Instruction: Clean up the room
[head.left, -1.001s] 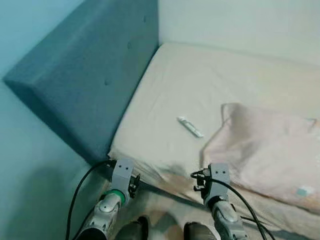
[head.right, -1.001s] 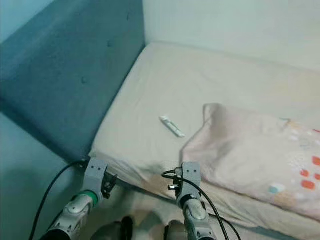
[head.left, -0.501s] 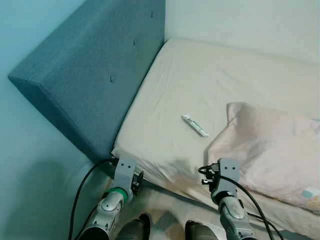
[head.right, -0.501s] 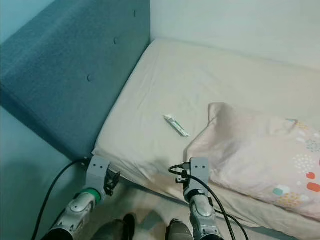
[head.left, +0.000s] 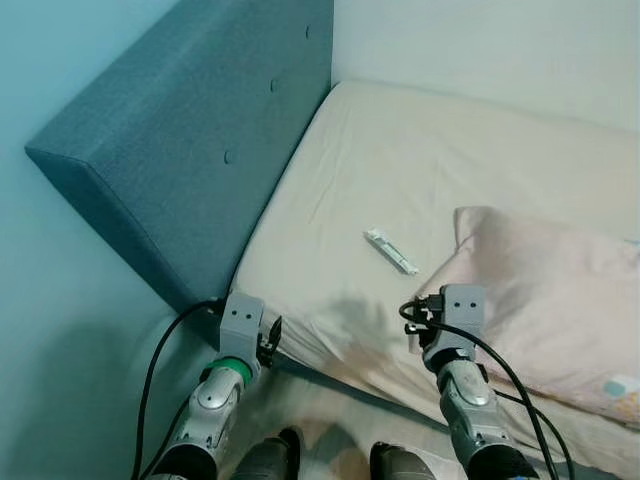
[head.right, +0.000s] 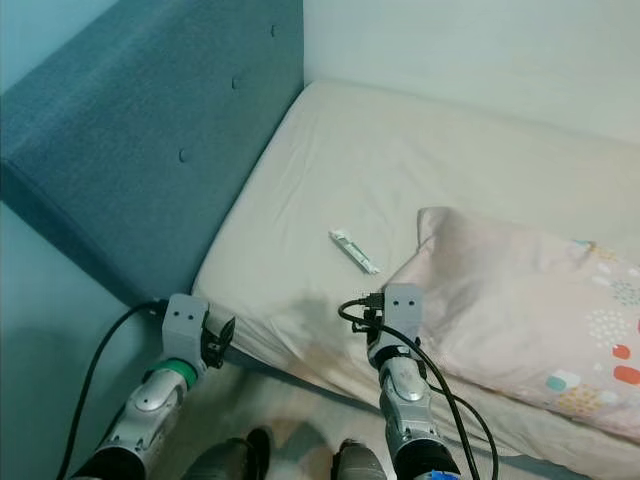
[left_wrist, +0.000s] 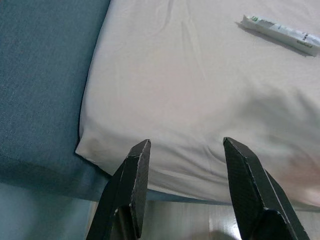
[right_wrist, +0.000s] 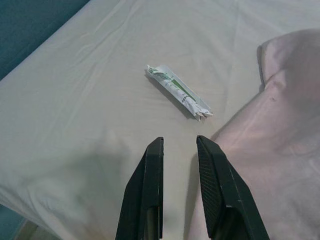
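A small white and green wrapper (head.left: 391, 251) lies flat on the cream bed sheet (head.left: 400, 160), just left of a pale pink pillow (head.left: 560, 300). My right gripper (right_wrist: 178, 142) hovers over the sheet near the bed's front edge, a short way from the wrapper (right_wrist: 178, 91). Its fingers stand a narrow gap apart with nothing between them. My left gripper (left_wrist: 185, 145) is open wide and empty at the bed's near left corner, with the wrapper (left_wrist: 280, 34) far off to its right.
A blue padded headboard (head.left: 190, 140) rises along the bed's left side, against a pale teal wall. A white wall (head.left: 500, 50) runs behind the bed. The pillow (right_wrist: 260, 150) lies close beside the right gripper. My feet stand on the floor by the bed.
Both arms have risen and reached forward to the bed's edge, the right one closer to the wrapper. The view has shifted slightly.
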